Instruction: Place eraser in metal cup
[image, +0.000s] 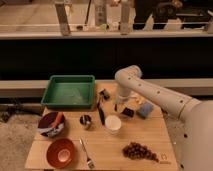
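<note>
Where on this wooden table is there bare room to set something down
Free: the front strip between the fork and the grapes, and the right side between the grapes and the blue-grey piece. Crowded: the middle, where the gripper hangs with the eraser by the white cup, black utensil and metal cup.

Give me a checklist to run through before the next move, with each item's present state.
1. Hand shut above the table: ok.
2. Eraser in the hand: ok, it hangs from the hand.
3. Metal cup upright, left of the white cup: ok.
4. Metal cup empty: cannot tell.
5. Way to the metal cup: not ok, black utensil lies between.
</note>
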